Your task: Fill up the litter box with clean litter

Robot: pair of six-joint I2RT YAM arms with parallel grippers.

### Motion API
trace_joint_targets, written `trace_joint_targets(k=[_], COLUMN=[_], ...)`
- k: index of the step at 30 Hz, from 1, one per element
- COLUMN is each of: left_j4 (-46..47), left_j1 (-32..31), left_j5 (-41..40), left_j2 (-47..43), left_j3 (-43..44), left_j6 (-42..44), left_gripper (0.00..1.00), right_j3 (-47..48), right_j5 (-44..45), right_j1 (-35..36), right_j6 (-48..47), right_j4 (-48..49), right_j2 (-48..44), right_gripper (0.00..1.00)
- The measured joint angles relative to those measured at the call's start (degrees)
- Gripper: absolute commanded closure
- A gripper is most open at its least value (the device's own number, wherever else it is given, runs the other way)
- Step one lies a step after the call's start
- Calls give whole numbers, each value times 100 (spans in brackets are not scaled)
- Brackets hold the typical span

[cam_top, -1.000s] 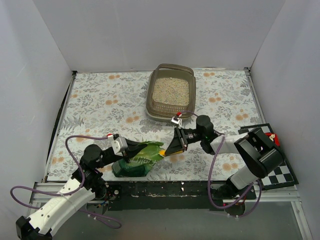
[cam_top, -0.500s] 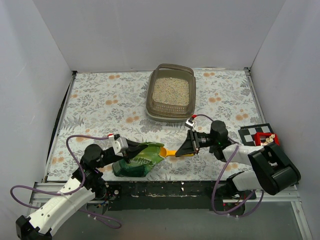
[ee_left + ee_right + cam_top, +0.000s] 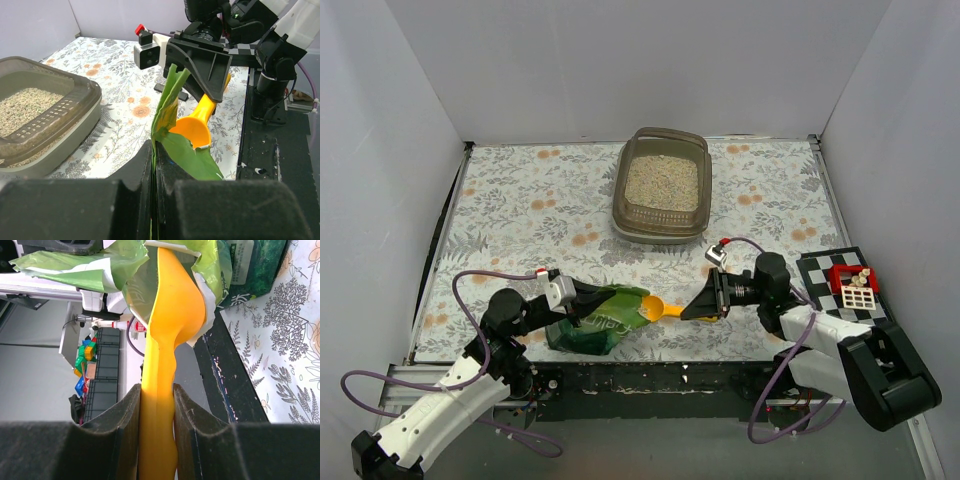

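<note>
The litter box (image 3: pixel 623 190) stands at the back middle of the table, with clean litter (image 3: pixel 662 182) covering its floor. It also shows at the left of the left wrist view: litter box (image 3: pixel 75 120), litter (image 3: pixel 25 107). Near the front edge, my left gripper (image 3: pixel 578 300) is shut on the rim of a green bag (image 3: pixel 605 318), holding its mouth up (image 3: pixel 153 150). My right gripper (image 3: pixel 700 305) is shut on the handle of a yellow scoop (image 3: pixel 658 308). The scoop's bowl (image 3: pixel 170 315) sits at the bag's mouth (image 3: pixel 100 265). Whether the scoop holds litter I cannot tell.
A black-and-white checkered board (image 3: pixel 835 270) with a red block (image 3: pixel 850 285) on it lies at the right edge. White walls close in the table on three sides. A black strip (image 3: pixel 650 375) runs along the front edge below the bag.
My right gripper has drawn back to the right and a little toward the front. The scoop came with it, so its bowl now shows outside the bag's mouth. The left gripper has stayed put.
</note>
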Motion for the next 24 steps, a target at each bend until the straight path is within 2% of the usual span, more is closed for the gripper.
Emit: trace_joint_targets(k=[13,24], left_j4=[-13,-15], left_j1=[-4,-4], left_j5=[-2,-52], left_j2=[0,-44], left_j3=[0,0], left_j6=[2,24], left_gripper=[100,100], right_j3=[-734,-844], right_j5=[400,944], right_j1=[-195,-223], right_j6=[417,1008], right_j4=[-400,-1209], right_j2=[-1650,-3018], right_gripper=[99,99])
